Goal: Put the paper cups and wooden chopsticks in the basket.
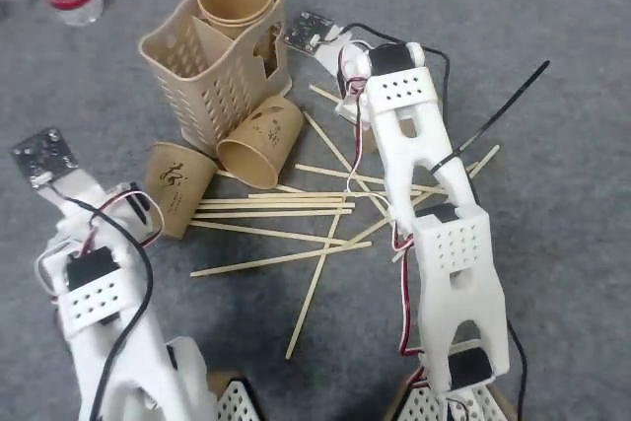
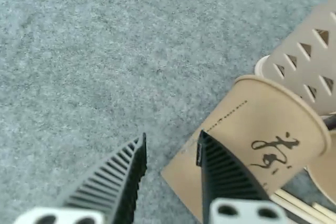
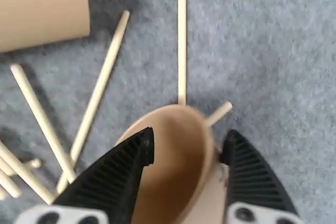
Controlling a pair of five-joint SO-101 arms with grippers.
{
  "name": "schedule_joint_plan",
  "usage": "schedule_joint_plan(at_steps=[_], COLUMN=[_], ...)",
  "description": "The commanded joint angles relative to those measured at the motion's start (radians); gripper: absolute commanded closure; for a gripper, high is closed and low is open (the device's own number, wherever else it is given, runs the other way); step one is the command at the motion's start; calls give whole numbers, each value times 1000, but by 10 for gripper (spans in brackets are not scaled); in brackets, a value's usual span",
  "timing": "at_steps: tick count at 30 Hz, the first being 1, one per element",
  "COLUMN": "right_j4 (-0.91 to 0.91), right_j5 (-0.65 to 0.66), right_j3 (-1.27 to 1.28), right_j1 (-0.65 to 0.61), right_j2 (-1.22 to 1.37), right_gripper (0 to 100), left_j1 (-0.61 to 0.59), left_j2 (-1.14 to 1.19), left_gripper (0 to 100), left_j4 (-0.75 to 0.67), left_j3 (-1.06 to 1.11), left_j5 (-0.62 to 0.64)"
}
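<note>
A: Right wrist view: right hand (image 3: 190,134) closing on a paper cup (image 3: 173,153), above the chopsticks (image 3: 181,45).
B: Judged thin, light, crushable. Left hand (image 2: 172,136) spread beside the fallen cup (image 2: 252,140); take its wall gently

Two cups (image 1: 261,140) lie beside the basket (image 1: 202,81) among scattered chopsticks (image 1: 276,206).

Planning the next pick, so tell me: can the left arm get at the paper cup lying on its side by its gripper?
Probably yes. The left gripper is open right at the lying cup, with nothing between them; the basket stands just beyond it.
</note>
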Motion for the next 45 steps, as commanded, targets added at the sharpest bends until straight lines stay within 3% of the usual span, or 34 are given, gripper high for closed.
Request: schedule_joint_plan(at_steps=[1,7,11,31,36,41,45], right_j4=[47,263,354,386,386,386,386], right_j5=[60,242,256,321,321,321,321], right_j3=[-63,-143,-290,-282,-178,-101,-84], right_j1=[38,42,76,386,409,409,407], right_j2=[-31,-31,-25,-30,-31,-31,-31], right_gripper=[841,929,950,991,987,875,914], left_j1=[6,6,6,8,8,8,8], left_j2=[-25,-25,-25,-25,-25,-18,-18], left_gripper=[848,848,848,848,848,848,848], left_j4=[-21,-20,-20,-23,-37,-54,-57], left_j3=[-4,-2,-2,8,12,13,13], left_j5=[11,11,11,9,9,9,9])
